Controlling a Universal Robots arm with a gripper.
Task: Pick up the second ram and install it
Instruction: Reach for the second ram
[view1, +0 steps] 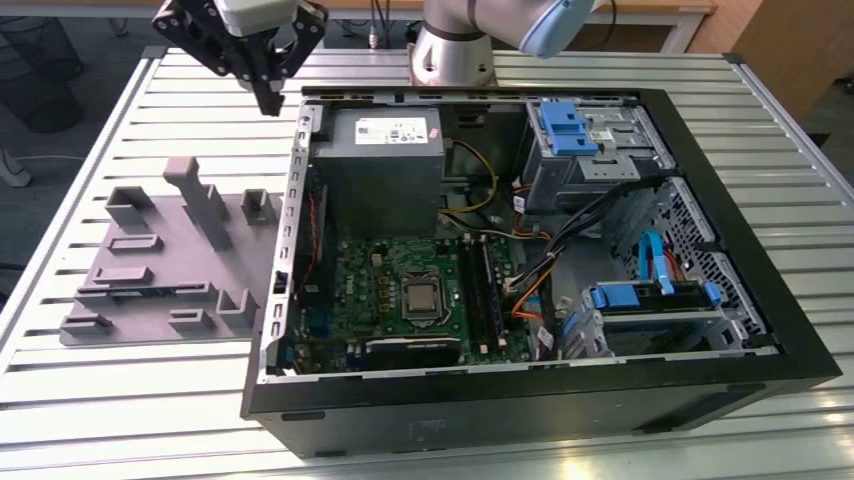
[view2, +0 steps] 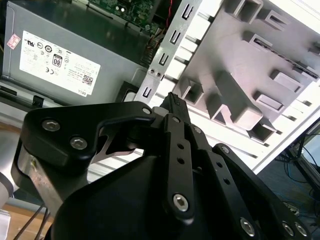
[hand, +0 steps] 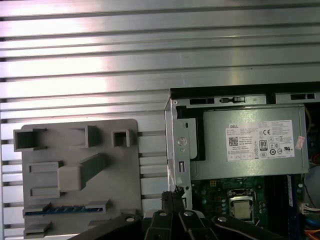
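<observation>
The second ram (view1: 144, 291) is seen in the exterior view as a thin blue-green strip lying flat in a long slot of the grey holder tray (view1: 187, 255), which rests on the slatted metal table (view1: 107, 400) at the exterior view's left of the open computer case (view1: 534, 405). The gripper (view1: 271, 98) is held above the table near the case corner beside the power supply (view1: 380, 160), well apart from the ram; its jaws are pressed together and nothing is pinched between them. Inside the case, the green motherboard (view1: 400, 275) with its processor (view1: 423, 296) is exposed.

In the second wrist view, the gripper (view2: 173, 100) is shown from behind, its black linkages converging to a single tip with the fingers (view2: 176, 107) closed on each other. Beyond the tip, the holder tray (view2: 235, 60) and the case's perforated metal edge (view2: 165, 50) are visible, with the power supply (view2: 65, 45) to one side.

In the first wrist view, the second ram (hand: 65, 209) is seen seated in a tray slot, its blue edge showing between two grey tabs of the holder tray (hand: 130, 175). The gripper (hand: 171, 199) is shown with jaws together and empty, over the case wall just beside the tray, apart from the ram. The power supply (hand: 250, 150), the processor (hand: 243, 210) and the table (hand: 150, 50) are also shown
</observation>
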